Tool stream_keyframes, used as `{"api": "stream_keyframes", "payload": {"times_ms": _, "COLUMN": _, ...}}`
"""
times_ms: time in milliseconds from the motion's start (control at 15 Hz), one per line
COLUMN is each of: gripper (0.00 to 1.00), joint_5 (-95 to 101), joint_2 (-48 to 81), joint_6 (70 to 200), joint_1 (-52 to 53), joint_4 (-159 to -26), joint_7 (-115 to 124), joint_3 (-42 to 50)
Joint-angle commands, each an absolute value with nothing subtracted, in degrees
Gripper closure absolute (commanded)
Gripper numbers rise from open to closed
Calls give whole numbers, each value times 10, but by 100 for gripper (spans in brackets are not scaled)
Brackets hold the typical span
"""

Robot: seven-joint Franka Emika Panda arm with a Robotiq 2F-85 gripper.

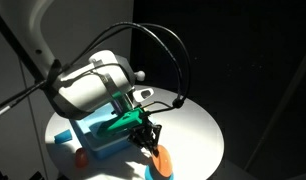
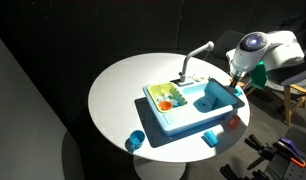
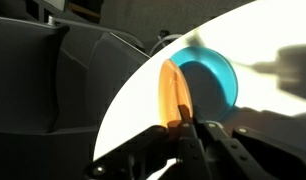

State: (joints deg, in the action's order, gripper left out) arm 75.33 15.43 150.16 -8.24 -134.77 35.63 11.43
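The pincer (image 3: 181, 128) is shut tight on one end of the orange toy (image 3: 171, 92), mid-frame in the wrist view, beside the blue bowl (image 3: 211, 82) on the white counter (image 3: 263, 45), so grabbing looks done, putting down not yet.

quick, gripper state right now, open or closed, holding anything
gripper: closed, pinching one end of the orange piece, seen in front of the blue dish in the wrist view

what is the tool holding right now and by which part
The tool is shut on an orange piece, pinching it at one end. In the wrist view the rest sticks out past the fingertips, beside the blue bowl.
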Motion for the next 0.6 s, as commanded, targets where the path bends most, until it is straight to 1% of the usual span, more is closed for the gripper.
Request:
{"api": "stream_keyframes", "payload": {"times_ms": 0, "gripper": 99, "joint_5": 764, "joint_2": 158, "joint_6": 1518, "joint_1": -94, "joint_4": -1342, "joint_7": 351, "joint_3": 115}}
{"api": "stream_keyframes", "payload": {"times_ms": 533, "gripper": 99, "joint_5": 763, "joint_2": 162, "joint_6": 1518, "joint_1": -96, "joint_4": -1347, "joint_7": 352, "joint_3": 117}}
